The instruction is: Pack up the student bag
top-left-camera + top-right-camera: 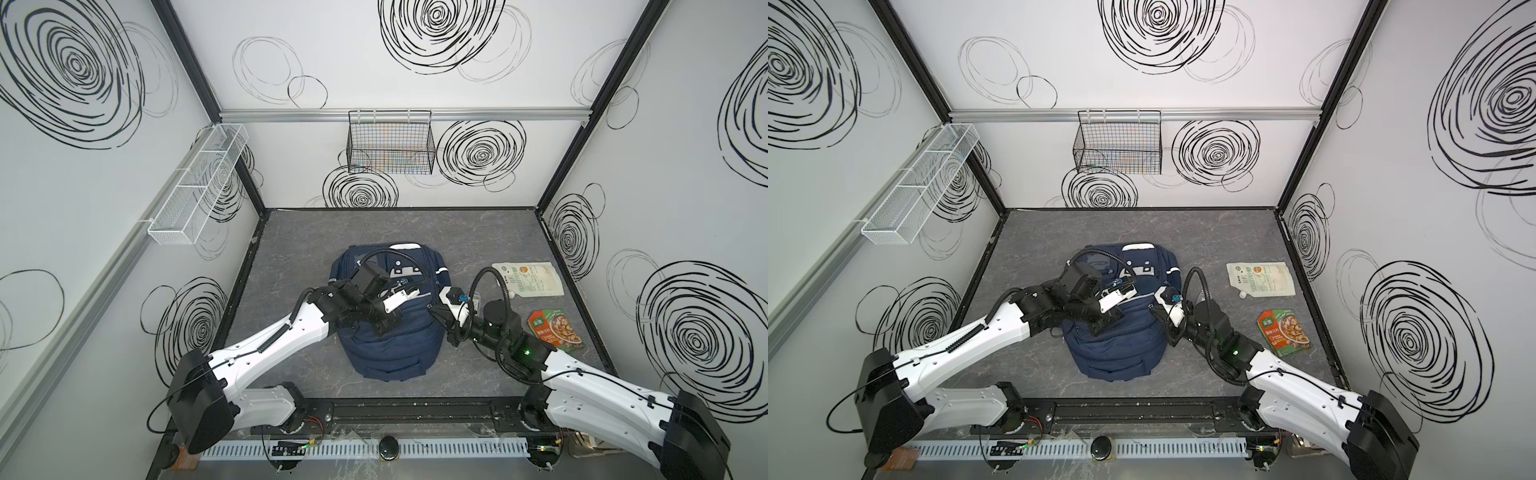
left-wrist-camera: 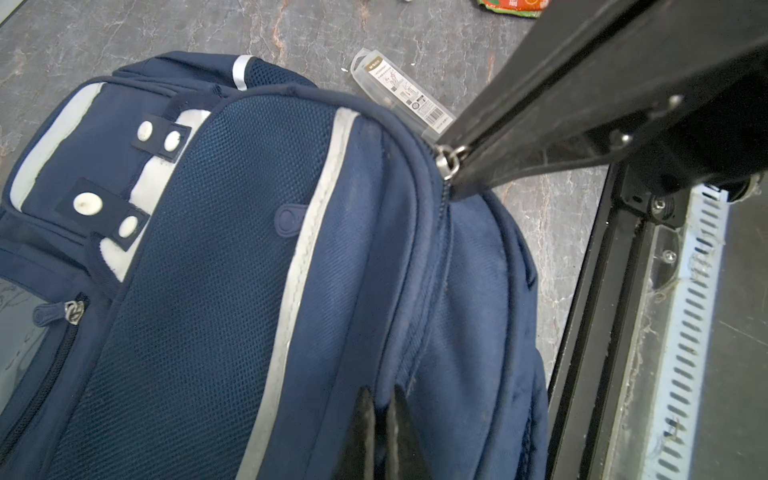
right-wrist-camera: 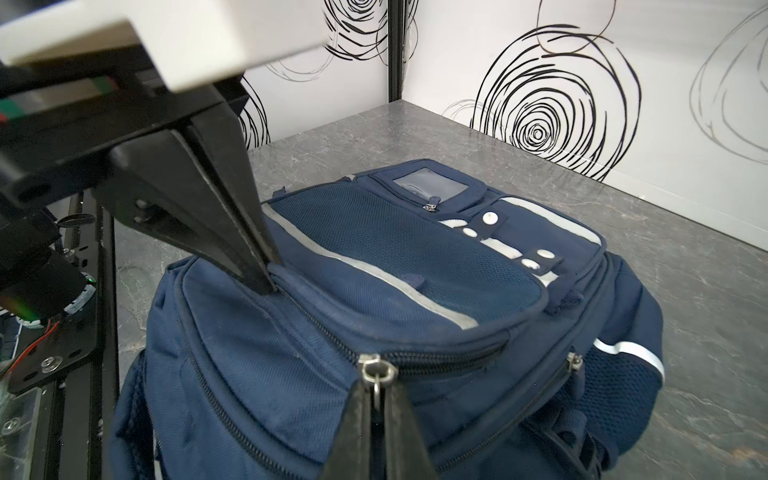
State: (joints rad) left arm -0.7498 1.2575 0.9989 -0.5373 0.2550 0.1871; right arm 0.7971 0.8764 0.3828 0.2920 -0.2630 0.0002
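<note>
The student bag [image 1: 390, 353] [image 1: 1117, 357], a navy backpack with silver stripes, lies face up in the middle of the grey table. My right gripper [image 3: 376, 395] [image 1: 430, 308] is shut on the metal zipper pull [image 3: 376, 372] [image 2: 449, 160] at the bag's right side. That zipper looks partly open along the stretch I can see. My left gripper [image 2: 380, 399] [image 3: 266, 286] [image 1: 383, 331] points down onto the bag's top panel [image 2: 208, 249]. It is shut, with a fold of blue fabric pinched next to the zipper seam.
A white spouted pouch [image 1: 528, 278] and a red-green food packet [image 1: 557, 328] lie on the table right of the bag. A clear plastic pen box [image 2: 399, 95] rests beside the bag near my right gripper. A black wire basket [image 1: 390, 143] and a white mesh basket [image 1: 199, 183] hang on the walls.
</note>
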